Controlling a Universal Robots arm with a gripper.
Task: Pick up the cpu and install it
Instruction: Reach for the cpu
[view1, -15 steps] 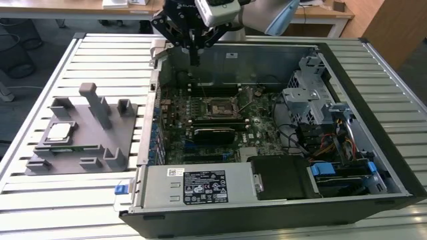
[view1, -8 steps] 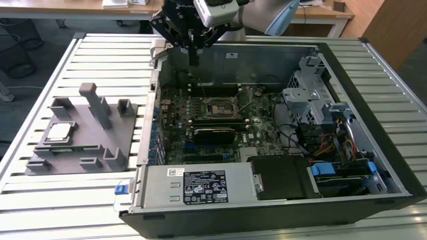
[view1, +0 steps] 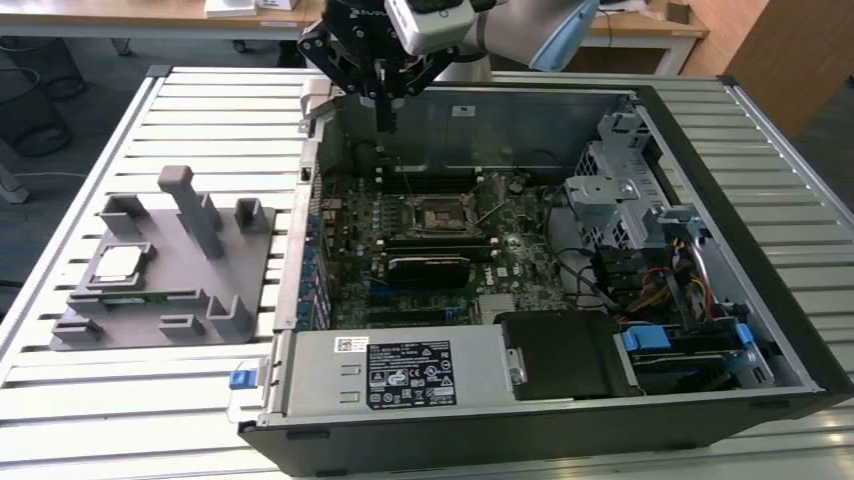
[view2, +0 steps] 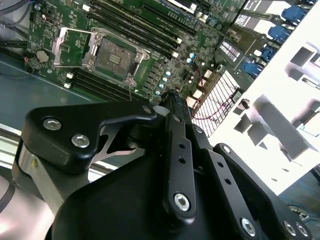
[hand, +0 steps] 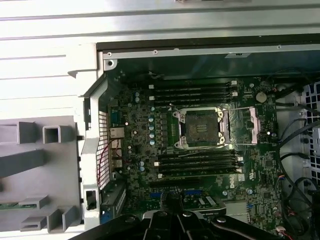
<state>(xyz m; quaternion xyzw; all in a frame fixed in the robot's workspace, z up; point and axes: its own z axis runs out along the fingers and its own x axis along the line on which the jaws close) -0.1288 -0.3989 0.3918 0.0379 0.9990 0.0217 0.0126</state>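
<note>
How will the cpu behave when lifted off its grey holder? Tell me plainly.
The cpu looks thin, flat and metal-topped, so it is probably stiff and light and unlikely to roll. Its shiny top may be slippery. It lies flat on the grey holder, so probably only its thin edges offer a grip.

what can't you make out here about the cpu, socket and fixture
- cpu: too small in the exterior view to tell its orientation.
- socket: contacts too small to judge in the first wrist view.
- fixture: cut off by the picture edge in the first wrist view.
- board: near part hidden by the gripper in the second wrist view.
</note>
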